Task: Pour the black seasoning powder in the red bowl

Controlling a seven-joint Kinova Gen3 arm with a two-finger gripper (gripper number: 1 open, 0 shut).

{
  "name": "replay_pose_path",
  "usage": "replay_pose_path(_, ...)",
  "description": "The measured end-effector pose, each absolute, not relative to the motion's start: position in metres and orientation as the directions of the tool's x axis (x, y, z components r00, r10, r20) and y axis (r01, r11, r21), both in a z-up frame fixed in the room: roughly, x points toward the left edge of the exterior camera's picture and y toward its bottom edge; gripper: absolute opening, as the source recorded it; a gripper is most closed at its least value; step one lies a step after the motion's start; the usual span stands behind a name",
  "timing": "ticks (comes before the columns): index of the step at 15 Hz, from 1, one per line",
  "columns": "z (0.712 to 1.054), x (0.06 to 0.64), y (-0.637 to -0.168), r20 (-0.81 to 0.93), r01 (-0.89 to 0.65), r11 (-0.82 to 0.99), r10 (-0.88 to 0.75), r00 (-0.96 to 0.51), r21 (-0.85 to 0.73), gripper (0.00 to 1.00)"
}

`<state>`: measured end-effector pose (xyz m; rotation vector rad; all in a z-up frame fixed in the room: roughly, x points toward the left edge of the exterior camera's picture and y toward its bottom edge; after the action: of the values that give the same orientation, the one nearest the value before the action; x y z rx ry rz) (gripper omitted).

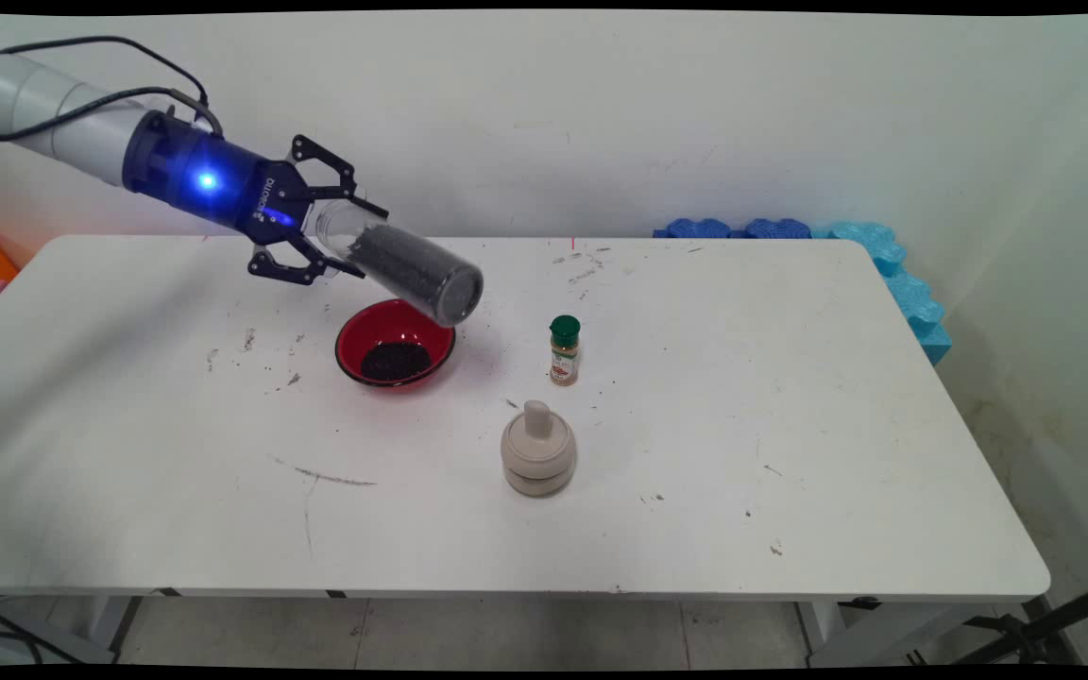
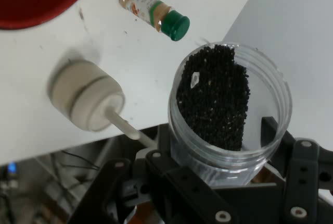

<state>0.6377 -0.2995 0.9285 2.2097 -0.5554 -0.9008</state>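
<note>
In the upper left of the main view we see the black two-finger gripper (image 1: 341, 238) closed around the clear end of a transparent cylindrical jar (image 1: 402, 269) of fine black grains, held tilted in the air. Just below it on the white table (image 1: 790, 425) sits a red bowl (image 1: 396, 344) holding a heap of the same grains. Right of the bowl stands a small green-capped spice bottle (image 1: 564, 350), and nearer the table's front edge a beige round knobbed container (image 1: 537, 459).
</note>
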Motion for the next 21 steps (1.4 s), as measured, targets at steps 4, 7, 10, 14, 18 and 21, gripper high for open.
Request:
replay_pose_path(4,0.936,0.636,-0.3,-0.283,-0.28,-0.558,-0.717,0.637,0.781,0.0)
replay_pose_path(7,0.942,0.633,-0.302,-0.13,-0.406,-0.422,-0.806,0.578,0.81,0.0)
replay_pose_path(10,0.95,0.63,-0.304,0.007,-0.507,-0.29,-0.863,0.505,0.812,0.0)
replay_pose_path(14,0.958,0.628,-0.306,0.147,-0.596,-0.146,-0.898,0.414,0.789,0.0)
replay_pose_path(18,0.964,0.626,-0.308,0.263,-0.664,-0.023,-0.907,0.328,0.747,0.0)
replay_pose_path(21,0.968,0.625,-0.31,0.348,-0.707,0.07,-0.902,0.257,0.704,0.0)
